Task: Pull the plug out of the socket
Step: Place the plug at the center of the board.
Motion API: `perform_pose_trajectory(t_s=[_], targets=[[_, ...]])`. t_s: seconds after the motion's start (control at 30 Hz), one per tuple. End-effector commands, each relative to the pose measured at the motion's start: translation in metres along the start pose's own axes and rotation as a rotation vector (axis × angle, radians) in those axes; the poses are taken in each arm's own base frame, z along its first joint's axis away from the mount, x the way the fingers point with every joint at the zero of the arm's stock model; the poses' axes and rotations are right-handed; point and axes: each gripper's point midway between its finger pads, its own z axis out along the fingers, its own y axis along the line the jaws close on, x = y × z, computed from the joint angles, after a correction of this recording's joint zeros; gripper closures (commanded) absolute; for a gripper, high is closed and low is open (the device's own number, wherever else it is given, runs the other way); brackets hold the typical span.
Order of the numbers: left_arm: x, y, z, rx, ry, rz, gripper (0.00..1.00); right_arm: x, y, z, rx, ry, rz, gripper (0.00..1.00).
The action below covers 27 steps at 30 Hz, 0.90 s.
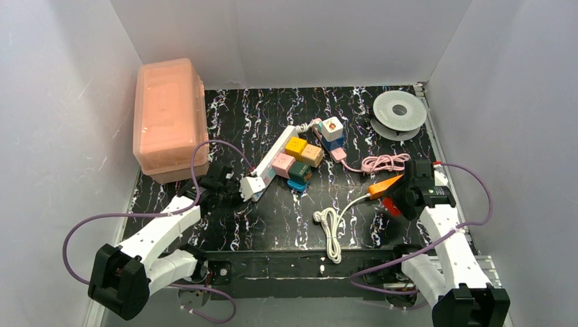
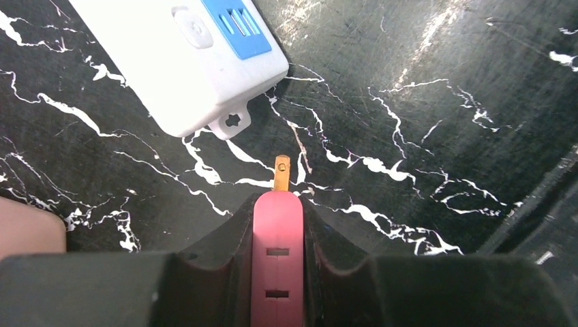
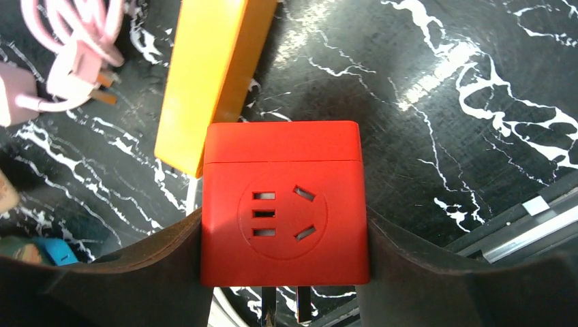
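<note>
The socket, a long white power strip [image 1: 272, 160], lies diagonally mid-table. Its near end, with a blue outlet face, shows in the left wrist view [image 2: 198, 75]. Yellow [image 1: 296, 146], tan [image 1: 312, 155], pink [image 1: 283, 163] and green [image 1: 300, 172] cube plugs sit against its right side; I cannot tell which are plugged in. My left gripper [image 1: 235, 191] is just off the strip's near end, shut on a slim pink bar [image 2: 277, 259] with a brass prong at its tip. My right gripper [image 1: 399, 197] is shut on a red cube plug [image 3: 283, 204] whose bare prongs hang free.
An orange block [image 3: 211, 75] lies by the red cube, with a white coiled cord [image 1: 332, 228] to its left. A pink cable [image 1: 385, 163] and a white cube plug [image 1: 332, 128] lie behind. A peach lidded box [image 1: 169, 119] stands far left and a grey spool [image 1: 399, 112] far right.
</note>
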Motion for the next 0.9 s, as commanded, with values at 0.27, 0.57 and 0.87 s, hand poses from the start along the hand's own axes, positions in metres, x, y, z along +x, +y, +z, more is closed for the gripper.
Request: perform_pose_trajectory(t_s=[0.27, 0.57, 0.87], targets=[[0.011, -0.007, 0.016, -0.015, -0.073, 0.033, 0.95, -0.018, -0.031, 0.021, 0.165, -0.138, 0.107, 0.88], [0.031, -0.021, 0.018, -0.011, -0.071, 0.074, 0.73, -0.007, -0.032, 0.031, 0.143, -0.116, 0.086, 0.62], [0.031, -0.026, 0.015, 0.008, -0.07, 0.059, 0.42, 0.013, -0.025, 0.046, 0.137, -0.001, 0.101, 0.58]])
